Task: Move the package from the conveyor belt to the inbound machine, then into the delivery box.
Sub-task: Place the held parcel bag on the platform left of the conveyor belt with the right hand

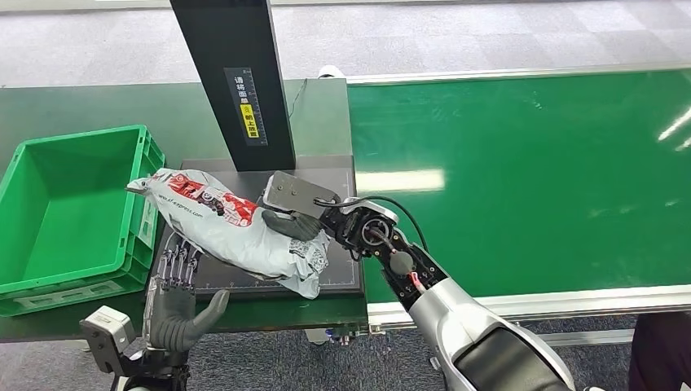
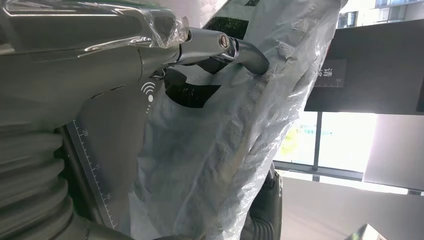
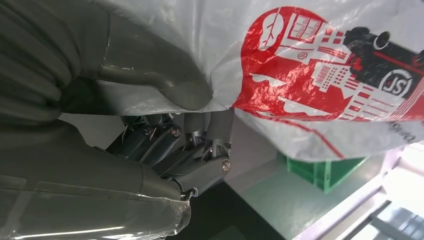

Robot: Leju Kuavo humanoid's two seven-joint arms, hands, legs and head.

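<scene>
The grey plastic mailer bag with red and black printing (image 1: pixel 232 228) lies at centre-left of the head view, over the black scanning platform (image 1: pixel 342 273) of the inbound machine, whose black column (image 1: pixel 236 81) rises at upper centre. The right hand (image 1: pixel 297 221) clamps the bag's right part — thumb (image 3: pixel 150 75) above the film, fingers (image 3: pixel 200 150) beneath. The left hand (image 1: pixel 175 305), at lower left, has its fingers reaching under the bag's lower edge; it is open and does not grip. The bag appears light, soft and slippery; the film crumples and sags. Judgement: take hold across the bulk of the contents, not the loose end — thin film may slide. The green plastic crate (image 1: pixel 33 269) stands at far left; the green conveyor belt (image 1: pixel 530 179) occupies the right.
</scene>
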